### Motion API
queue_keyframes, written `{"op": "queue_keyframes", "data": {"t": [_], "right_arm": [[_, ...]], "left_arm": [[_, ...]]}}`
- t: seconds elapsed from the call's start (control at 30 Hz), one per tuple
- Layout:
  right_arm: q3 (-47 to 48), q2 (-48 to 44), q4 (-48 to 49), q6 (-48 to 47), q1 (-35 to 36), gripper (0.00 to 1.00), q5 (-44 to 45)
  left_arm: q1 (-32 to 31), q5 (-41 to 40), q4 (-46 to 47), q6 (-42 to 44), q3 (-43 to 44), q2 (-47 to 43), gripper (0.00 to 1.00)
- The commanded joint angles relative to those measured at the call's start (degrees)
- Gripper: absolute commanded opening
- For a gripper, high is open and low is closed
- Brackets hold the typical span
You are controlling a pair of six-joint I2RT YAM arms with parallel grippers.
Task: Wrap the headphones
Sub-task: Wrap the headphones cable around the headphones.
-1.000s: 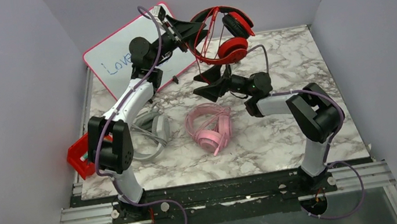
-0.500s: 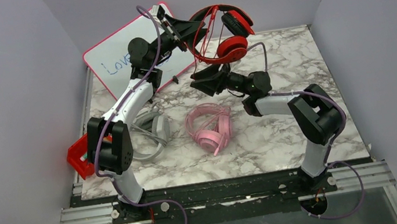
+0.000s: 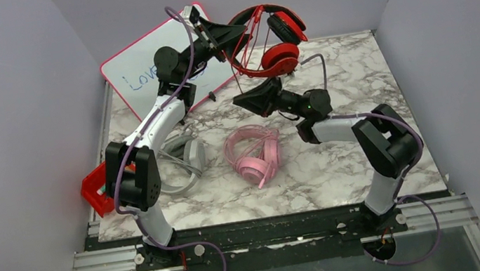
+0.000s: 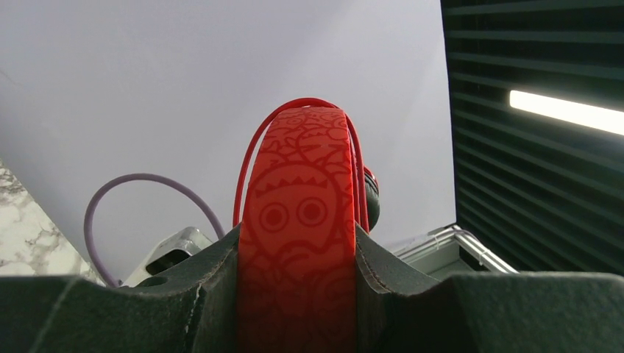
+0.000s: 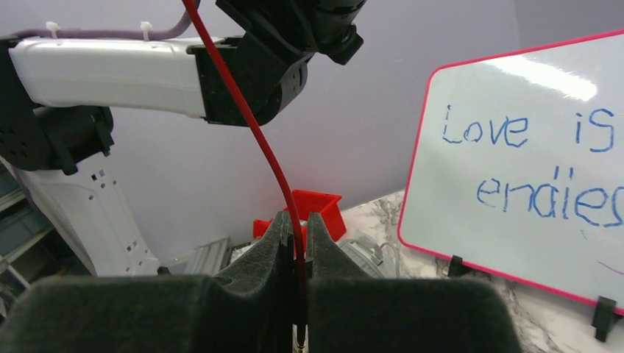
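The red-and-black headphones (image 3: pixel 280 55) hang in the air at the back of the table. My left gripper (image 3: pixel 237 33) is shut on their patterned red headband (image 4: pixel 298 243), which fills the gap between its jaws. A thin red cable (image 5: pixel 254 125) runs down from the headband to my right gripper (image 3: pixel 240 98), just below. That gripper (image 5: pixel 296 224) is shut on the cable close to its plug end. The pink headphones (image 3: pixel 254 153) lie in the middle of the table. The grey pair (image 3: pixel 187 158) lies to the left, partly hidden under my left arm.
A pink-framed whiteboard (image 3: pixel 142 67) with blue writing leans at the back left. A red bin (image 3: pixel 96 190) sits at the table's left edge. Grey walls enclose the marble table (image 3: pixel 355 69) on three sides.
My right gripper's jaws have closed from wide open onto the red cable, shifting slightly toward it. The left gripper keeps the headband held in the same place.
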Motion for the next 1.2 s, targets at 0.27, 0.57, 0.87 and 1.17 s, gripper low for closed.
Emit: {"op": "queue_keyframes", "data": {"t": [0.27, 0.57, 0.87, 1.17], "right_arm": [[-8.16, -9.68, 16.73, 6.42, -5.05, 0.01, -15.68], [-13.02, -9.88, 16.72, 10.76, -4.86, 0.01, -20.72], [-18.19, -12.36, 9.89, 1.81, -5.35, 0.01, -16.17], [-9.17, -9.72, 3.0, -10.45, -6.18, 0.01, -9.7]], "left_arm": [[5.27, 3.36, 3.79, 2.7, -3.09, -6.61, 0.0], [5.85, 1.75, 1.14, 6.78, 0.18, -3.67, 0.0], [6.11, 2.65, -0.53, 6.9, 1.1, -5.0, 0.0], [4.87, 8.36, 0.03, 4.0, -1.06, -8.21, 0.0]]}}
